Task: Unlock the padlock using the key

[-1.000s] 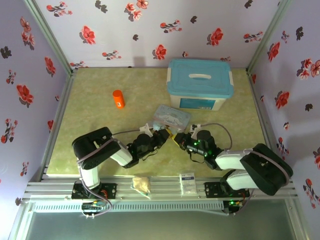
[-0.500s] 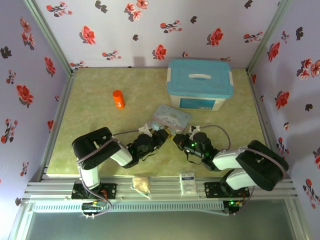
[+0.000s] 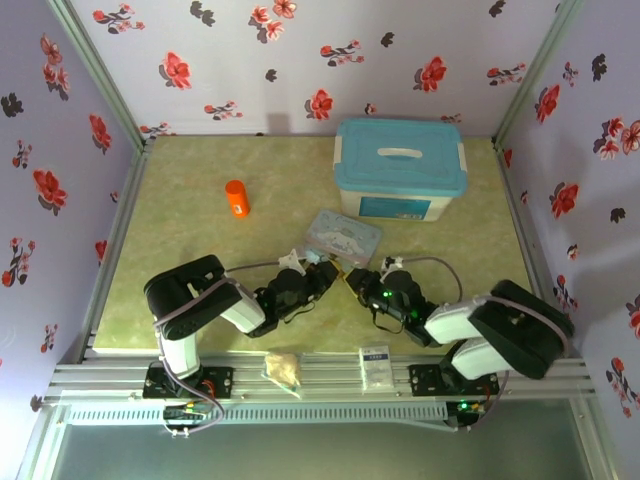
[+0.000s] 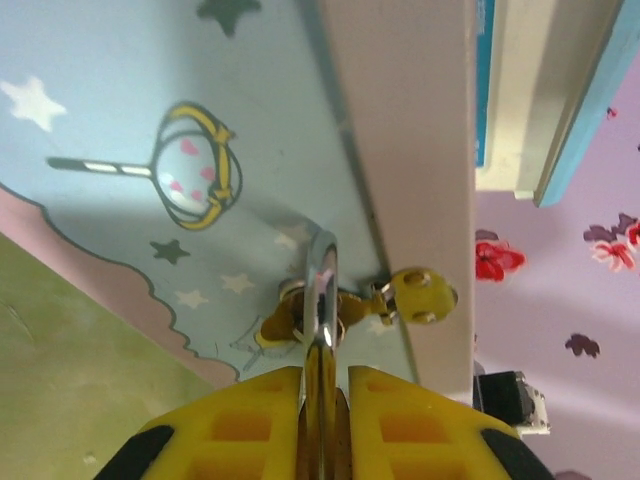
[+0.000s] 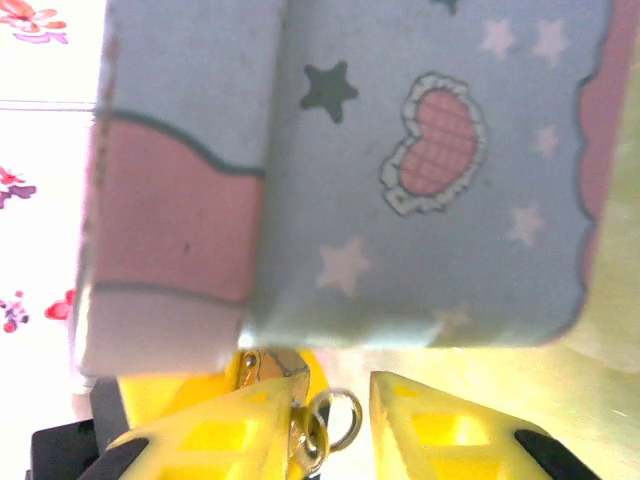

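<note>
The small brass padlock point(image 4: 290, 322) hangs in front of the pale blue cartoon tin point(image 4: 150, 100). My left gripper point(image 4: 322, 385) is shut on its shiny metal edge. In the right wrist view the padlock's brass corner point(image 5: 272, 362) peeks out below the tin point(image 5: 400, 150). The key point(image 5: 308, 445) and its wire ring point(image 5: 340, 415) sit against the left finger. My right gripper point(image 5: 338, 400) is open, its fingers apart on either side of the ring. From above, both grippers point(image 3: 325, 272) point(image 3: 352, 278) meet tip to tip just in front of the tin point(image 3: 344, 236).
A blue lidded box point(image 3: 400, 165) stands behind the tin. An orange bottle point(image 3: 236, 198) is at the back left. A white packet point(image 3: 376, 365) and a small bag point(image 3: 283, 368) lie on the front rail. The right fingertip point(image 4: 425, 295) shows beside the padlock.
My right gripper has opened, releasing its pinch on the key. The left gripper has stayed shut in place.
</note>
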